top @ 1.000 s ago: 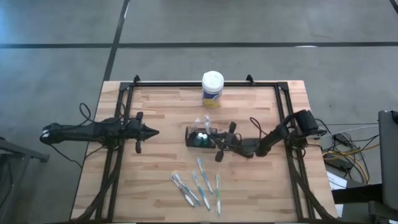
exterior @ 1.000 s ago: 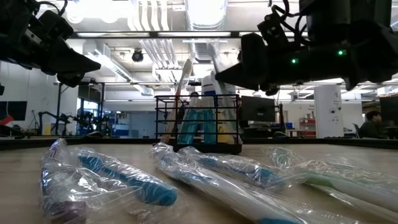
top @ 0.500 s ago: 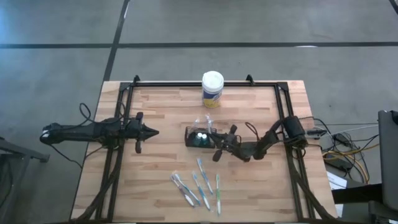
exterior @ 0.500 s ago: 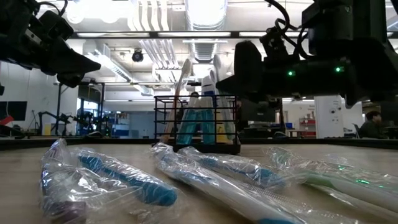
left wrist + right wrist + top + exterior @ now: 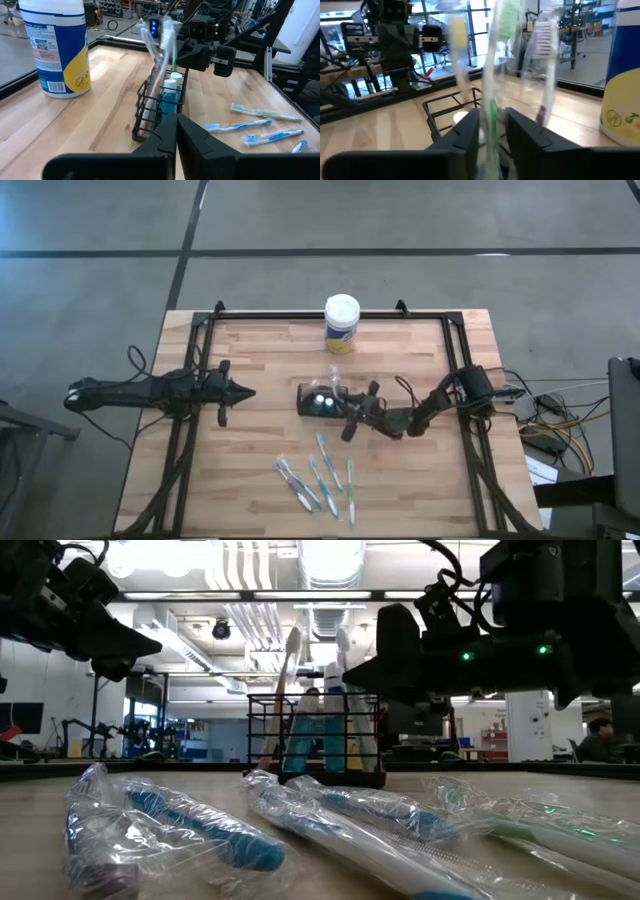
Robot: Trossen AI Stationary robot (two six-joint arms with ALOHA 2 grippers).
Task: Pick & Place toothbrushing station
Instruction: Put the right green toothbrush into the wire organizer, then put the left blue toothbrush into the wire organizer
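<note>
**High view: a wrapped toothbrush is being let go into the caddy**

The worktop (image 5: 260, 350) carries everything. The left arm waits over its left part, and the left pincer (image 5: 248, 391) is pressed together on nothing. The right arm reaches in from the right side, and the right pincer (image 5: 343, 400) is at the right end of the black wire caddy (image 5: 318, 401), which stands near the middle of the worktop. The white-lidded canister (image 5: 342, 323) stands well apart from it, at the far edge.

I judge the step to be the release. In the right wrist view the jaws stand a little spread, and the green toothbrush (image 5: 492, 95) in its clear wrap is upright between them, seemingly no longer pinched. Other brushes and white-capped tubes are already in the caddy. Several wrapped toothbrushes (image 5: 320, 477) lie loose on the near part of the worktop.

The next move probably calls for closing the pincer again briefly at the caddy and reopening it. Then it would go to the loose brushes for another one.

Compared with one second ago, the right arm has sunk a little at the caddy. Its jaws, then closed, have parted. In the low view the tall brush in the caddy now leans less.
</note>
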